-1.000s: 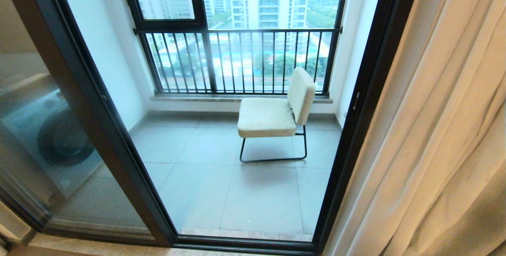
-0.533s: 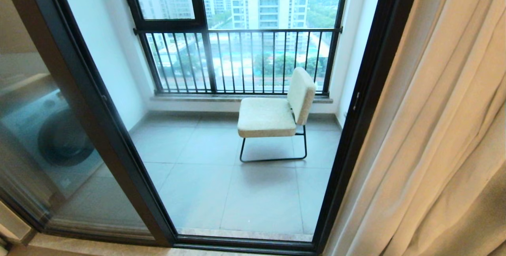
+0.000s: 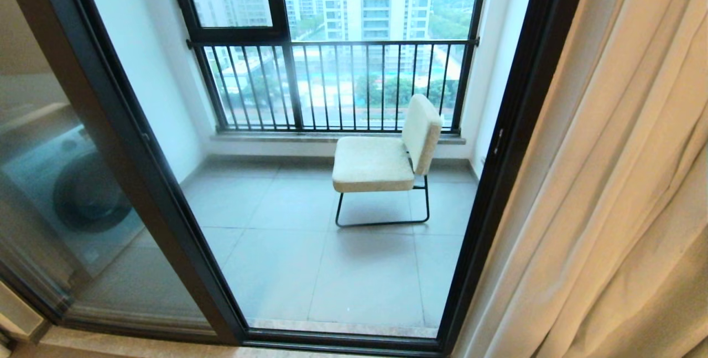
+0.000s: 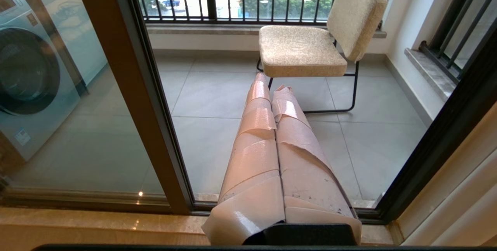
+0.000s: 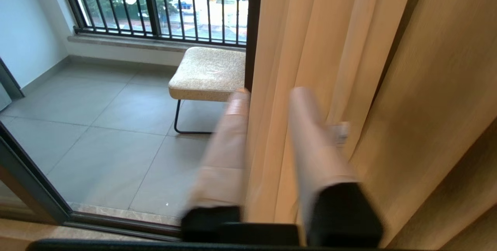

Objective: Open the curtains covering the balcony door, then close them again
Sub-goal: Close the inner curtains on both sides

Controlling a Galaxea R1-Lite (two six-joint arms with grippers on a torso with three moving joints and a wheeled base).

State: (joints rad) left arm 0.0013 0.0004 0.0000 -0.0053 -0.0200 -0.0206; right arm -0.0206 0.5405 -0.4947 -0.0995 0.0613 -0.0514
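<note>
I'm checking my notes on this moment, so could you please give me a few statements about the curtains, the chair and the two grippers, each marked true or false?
1. The curtains hang bunched at the right of the balcony door. True.
2. The chair lies tipped over on the balcony floor. False: it stands upright by the railing.
3. The right gripper has its fingers apart, pointing at the curtain edge. True.
4. The left gripper is open. False: its fingers are pressed together.
5. A washing machine shows behind the glass. True.
</note>
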